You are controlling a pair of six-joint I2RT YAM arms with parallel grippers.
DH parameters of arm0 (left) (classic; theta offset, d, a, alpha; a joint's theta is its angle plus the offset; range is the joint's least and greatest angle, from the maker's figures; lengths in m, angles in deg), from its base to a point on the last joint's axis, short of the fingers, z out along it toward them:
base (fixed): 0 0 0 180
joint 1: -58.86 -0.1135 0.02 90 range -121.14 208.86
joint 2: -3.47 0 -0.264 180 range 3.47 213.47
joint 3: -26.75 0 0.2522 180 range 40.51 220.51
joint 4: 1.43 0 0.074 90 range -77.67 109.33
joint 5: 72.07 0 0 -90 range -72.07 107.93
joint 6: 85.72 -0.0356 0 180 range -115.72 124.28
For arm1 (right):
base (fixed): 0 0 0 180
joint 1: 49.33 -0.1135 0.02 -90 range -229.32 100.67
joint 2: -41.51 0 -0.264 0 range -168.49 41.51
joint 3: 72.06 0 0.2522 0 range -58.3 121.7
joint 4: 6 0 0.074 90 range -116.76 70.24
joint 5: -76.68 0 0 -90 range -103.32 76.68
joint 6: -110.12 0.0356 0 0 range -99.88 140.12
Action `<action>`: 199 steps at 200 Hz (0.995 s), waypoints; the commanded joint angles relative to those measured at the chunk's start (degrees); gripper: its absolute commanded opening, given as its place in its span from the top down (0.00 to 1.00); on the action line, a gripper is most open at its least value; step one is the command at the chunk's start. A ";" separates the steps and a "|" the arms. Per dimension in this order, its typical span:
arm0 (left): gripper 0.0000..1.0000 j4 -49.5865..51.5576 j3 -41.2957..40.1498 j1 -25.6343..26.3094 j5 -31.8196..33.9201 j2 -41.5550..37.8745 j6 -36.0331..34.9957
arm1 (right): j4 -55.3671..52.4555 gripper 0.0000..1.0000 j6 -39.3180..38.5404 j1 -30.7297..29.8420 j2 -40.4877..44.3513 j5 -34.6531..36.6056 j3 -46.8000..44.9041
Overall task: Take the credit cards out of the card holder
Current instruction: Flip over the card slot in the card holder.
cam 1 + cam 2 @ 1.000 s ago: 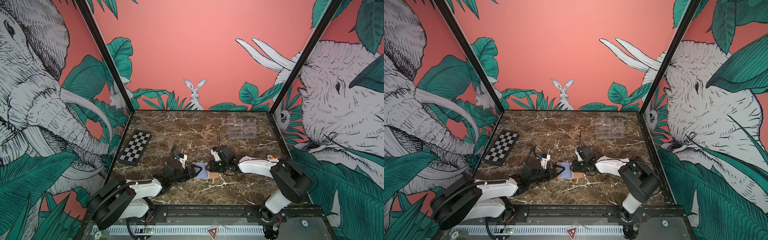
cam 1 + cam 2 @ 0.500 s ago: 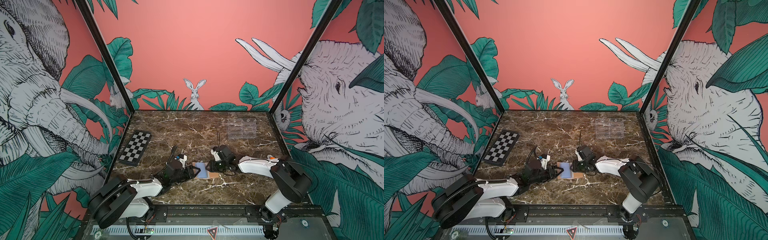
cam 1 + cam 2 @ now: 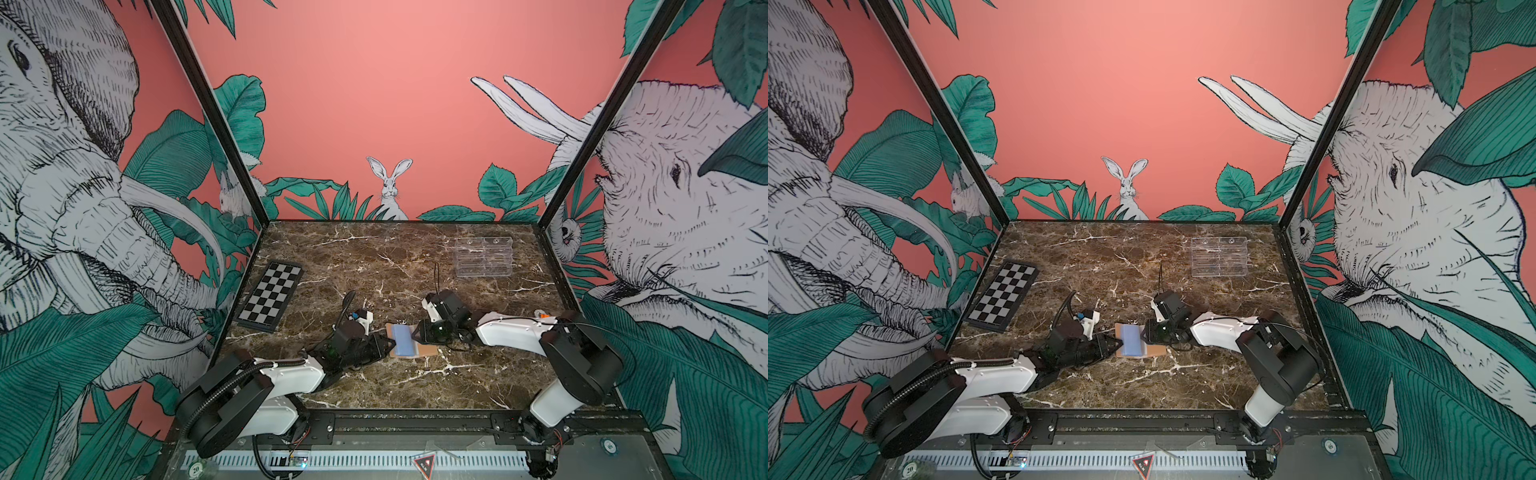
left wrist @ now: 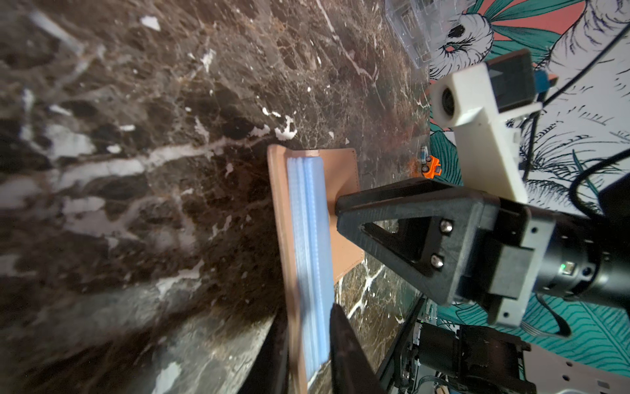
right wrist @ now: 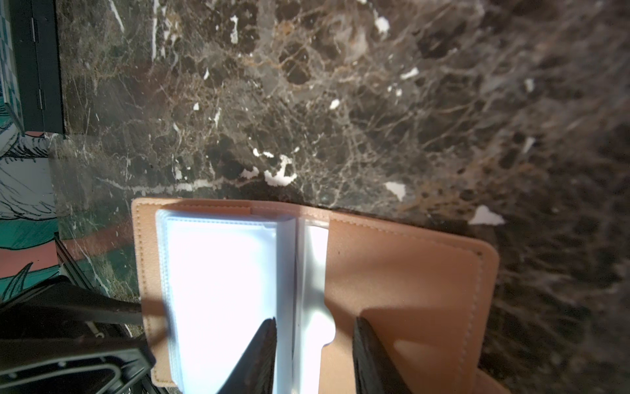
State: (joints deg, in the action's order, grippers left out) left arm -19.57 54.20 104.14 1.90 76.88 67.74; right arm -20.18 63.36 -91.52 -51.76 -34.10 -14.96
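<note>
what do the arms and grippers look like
Both arms have white link shells and black joints. The left arm carries a ribbed black cable hose. The left gripper and right gripper are black, with triangular open-frame fingers and white camera mounts.

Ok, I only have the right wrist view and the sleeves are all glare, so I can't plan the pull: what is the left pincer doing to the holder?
Observer: In the left wrist view the left pincer grips the holder's left cover and sleeves by their edge.
Operator: Any cards out yet?
Observer: No cards lie on the table in both top views.
Operator: Anything else outside my frame?
Observer: A clear stand sits toward the far right, apart from the holder.
</note>
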 commanded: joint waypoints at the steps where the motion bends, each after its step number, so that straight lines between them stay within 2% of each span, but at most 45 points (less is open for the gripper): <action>1: 0.82 1.59 0.37 0.07 0.82 -1.48 -0.69 | 0.35 0.63 -0.35 -0.09 -2.17 0.09 -1.05; 28: 0.89 1.64 0.54 0.08 0.56 -1.03 -0.87 | 0.37 0.63 -0.41 -0.12 -2.07 -0.08 -0.91; 47: 1.00 1.49 0.72 0.11 0.47 -0.67 -1.01 | 0.34 0.62 -0.39 -0.13 -1.53 -0.03 -0.88; 67: 1.00 2.26 1.13 0.08 0.31 -0.77 -1.42 | 0.17 0.58 -0.27 -0.19 -0.53 0.03 -0.88; 94: 1.00 2.89 1.60 0.09 0.02 -1.06 -1.87 | -1.89 0.44 -1.42 -0.09 1.12 1.54 -0.70; 120: 1.00 2.57 1.50 0.10 0.26 -1.53 -2.01 | -2.60 0.23 -2.02 -0.18 6.21 3.06 -1.50; 126: 1.00 2.63 1.56 0.12 0.32 -1.64 -2.07 | -3.17 0.14 -2.27 -0.23 7.10 3.47 -1.41; 144: 1.00 2.87 1.85 0.16 0.39 -1.60 -2.46 | -5.98 0.03 -3.34 -0.21 8.84 4.83 -0.34; 199: 1.00 2.86 1.75 0.11 0.96 -2.30 -2.47 | -14.91 0.02 -5.51 -2.84 9.46 9.34 4.61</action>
State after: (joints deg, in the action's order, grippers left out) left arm -17.43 54.72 104.14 2.14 76.44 66.10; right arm -29.80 59.71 -92.33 -42.28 -28.26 -13.57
